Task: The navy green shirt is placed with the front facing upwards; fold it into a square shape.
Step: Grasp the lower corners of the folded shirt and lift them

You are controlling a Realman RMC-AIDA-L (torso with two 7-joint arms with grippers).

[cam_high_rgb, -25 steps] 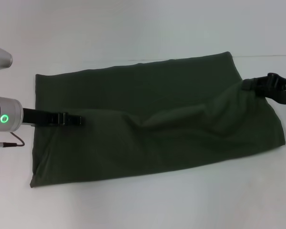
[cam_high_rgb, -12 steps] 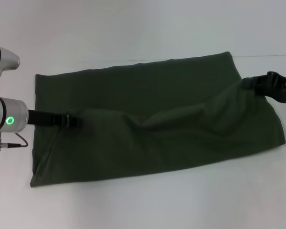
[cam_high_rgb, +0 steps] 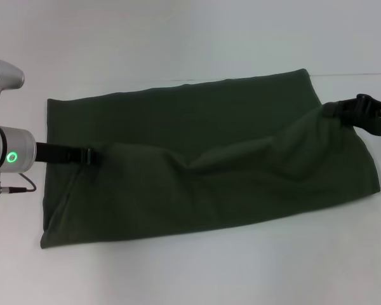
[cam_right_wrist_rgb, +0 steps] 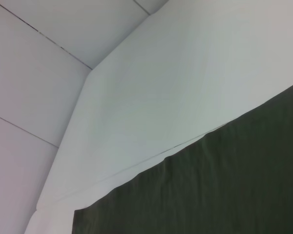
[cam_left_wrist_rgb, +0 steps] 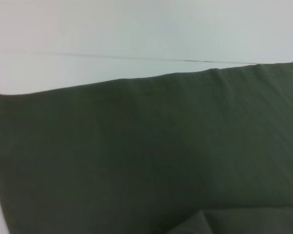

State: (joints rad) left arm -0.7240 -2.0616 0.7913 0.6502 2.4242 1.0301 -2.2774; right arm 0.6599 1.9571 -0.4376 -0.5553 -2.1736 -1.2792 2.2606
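I see the dark olive-green cotton shirt (cam_high_rgb: 203, 168) lying as a long folded band across the white table (cam_high_rgb: 178, 38), its long axis running left to right through the middle of the frame. My left gripper (cam_high_rgb: 89, 155) sits at the band's left end, my right gripper (cam_high_rgb: 333, 112) at the right end – each tucked against the fabric, so I cannot tell how their fingers stand (no lettering or collar shows). Each arm is nearer its own end. I judge the next fold goes long side over long side – bare table lies on all sides.
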